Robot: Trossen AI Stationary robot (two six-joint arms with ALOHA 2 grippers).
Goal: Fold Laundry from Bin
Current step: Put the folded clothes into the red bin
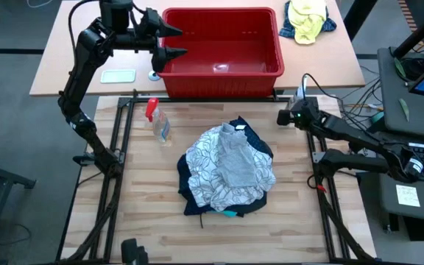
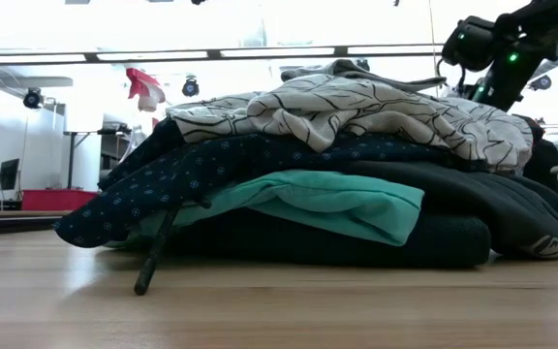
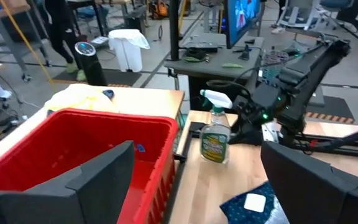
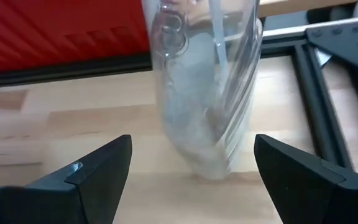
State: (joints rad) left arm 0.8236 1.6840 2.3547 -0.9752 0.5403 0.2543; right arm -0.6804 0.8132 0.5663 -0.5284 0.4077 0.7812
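While the bin (image 1: 221, 51) looks empty from above, the laundry (image 1: 227, 171) lies as one stack mid-table (image 1: 146, 221), so the unloading looks finished. The pale patterned piece (image 1: 205, 169) and light grey piece (image 1: 235, 165) on top sit loosely, and I judge these may still need tidying.

High view: the left gripper (image 1: 180, 40) hovers over the bin's left end, fingers spread, holding nothing. The right gripper (image 1: 282, 116) hovers at the table's right edge, near the bin's front corner, clear of the stack. A spray bottle (image 1: 158, 124) stands left of the laundry. A yellow-and-blue bundle (image 1: 306, 19) sits beyond the bin, apart from the pile.

Low view: layers read top to bottom as the pale patterned piece, navy dotted cloth (image 2: 211, 174), turquoise (image 2: 327, 204), then black (image 2: 356, 242). A dark cord (image 2: 158, 254) hangs from the pile to the wood. The edges are uneven, the navy layer drooping on one side.

Left wrist view: both fingers stand wide, the red tub's inside bare as far as it shows, though its floor is partly cut off. The right arm (image 3: 297, 81) shows beyond a second spray bottle.

Right wrist view: fingers wide apart, nothing between them; a clear plastic thing (image 4: 207, 87) stands just ahead, probably the second spray bottle.
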